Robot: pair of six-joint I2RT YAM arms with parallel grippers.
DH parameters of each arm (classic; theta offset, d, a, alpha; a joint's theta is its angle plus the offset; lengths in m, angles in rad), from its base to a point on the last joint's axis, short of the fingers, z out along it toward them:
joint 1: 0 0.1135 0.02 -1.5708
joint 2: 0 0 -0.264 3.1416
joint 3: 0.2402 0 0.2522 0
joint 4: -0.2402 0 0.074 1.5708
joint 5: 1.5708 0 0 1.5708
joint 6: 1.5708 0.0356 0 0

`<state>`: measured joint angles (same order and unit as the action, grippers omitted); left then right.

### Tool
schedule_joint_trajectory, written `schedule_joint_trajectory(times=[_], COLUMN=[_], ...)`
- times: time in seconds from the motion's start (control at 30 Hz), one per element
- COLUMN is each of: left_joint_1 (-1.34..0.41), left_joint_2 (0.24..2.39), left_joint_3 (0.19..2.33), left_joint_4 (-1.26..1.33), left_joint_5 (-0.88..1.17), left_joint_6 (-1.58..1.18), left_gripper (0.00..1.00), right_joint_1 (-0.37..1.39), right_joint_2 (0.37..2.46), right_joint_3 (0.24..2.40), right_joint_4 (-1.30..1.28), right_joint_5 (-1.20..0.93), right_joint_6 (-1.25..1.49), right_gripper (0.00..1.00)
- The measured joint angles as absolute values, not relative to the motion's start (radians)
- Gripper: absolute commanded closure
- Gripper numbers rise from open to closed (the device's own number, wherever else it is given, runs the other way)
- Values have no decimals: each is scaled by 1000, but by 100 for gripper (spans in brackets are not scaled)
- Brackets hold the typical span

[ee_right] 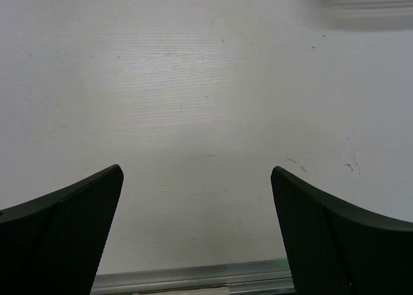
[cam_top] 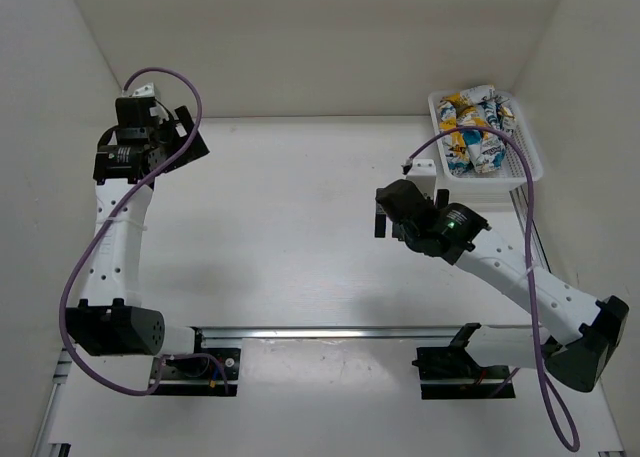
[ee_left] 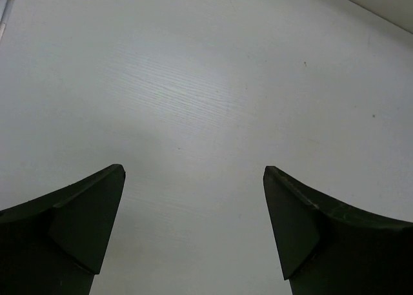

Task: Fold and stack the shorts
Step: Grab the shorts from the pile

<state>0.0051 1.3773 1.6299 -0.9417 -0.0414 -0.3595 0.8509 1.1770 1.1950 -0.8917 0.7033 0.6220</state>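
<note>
— Where are the shorts?

— The soft white fabric shorts printed with yellow-orange, teal and black patches [cam_top: 478,129] lie bunched in the white plastic mesh basket [cam_top: 533,157]. In the overhead view that is about one o'clock on the white desk [cam_top: 290,207], in the far right corner. They look like crumpled rolls, not flat folds.

— So nothing is done yet?

— I judge the task to be at its very start. No pair lies spread on the desk, no folded stack shows anywhere, and neither arm holds cloth. All of it is left: lifting a pair out, laying it flat, folding it, stacking it, then the rest.

— And the arms?

— The right arm's fingers [ee_right: 64,224] stand wide apart with nothing between them. They hang over the desk at about seven o'clock from the basket, near it but not touching. The left arm's fingers [ee_left: 71,224] are spread just as wide and hold nothing, at ten o'clock on the desk, well apart from the shorts.

— What can't you make out?

— How many pairs there are. The rolls overlap and the print runs together, so I would guess three or four. The basket's floor is hidden under them, and a purple cable [cam_top: 522,162] crosses its near side. Both wrist views show mostly desk surface. The right one has a blurred pale ribbed shape [ee_right: 368,8] at its one o'clock edge, possibly the basket, but I cannot tell.
</note>
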Motion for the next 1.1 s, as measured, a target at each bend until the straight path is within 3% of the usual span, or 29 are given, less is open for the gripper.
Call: schedule_joint_trajectory(times=[0.33, 0.53, 0.73, 1.1], left_joint_1=[53, 39, 7, 5], left_joint_2=[1377, 1360, 1307, 1291], left_joint_3=[1574, 1566, 1566, 1570], left_joint_4=[-910, -897, -883, -861], left_joint_5=[114, 118, 113, 115], left_joint_6=[-359, -345, -326, -315], left_gripper=[0, 0, 0, 0], right_joint_1=[786, 476, 47, -122], right_joint_2=[1209, 1296, 1504, 2117], right_joint_3=[1196, 1280, 1511, 2106], right_joint_4=[-896, -855, -801, -816], right_joint_5=[724, 588, 299, 142], right_joint_6=[628, 521, 459, 437], right_gripper=[0, 0, 0, 5])
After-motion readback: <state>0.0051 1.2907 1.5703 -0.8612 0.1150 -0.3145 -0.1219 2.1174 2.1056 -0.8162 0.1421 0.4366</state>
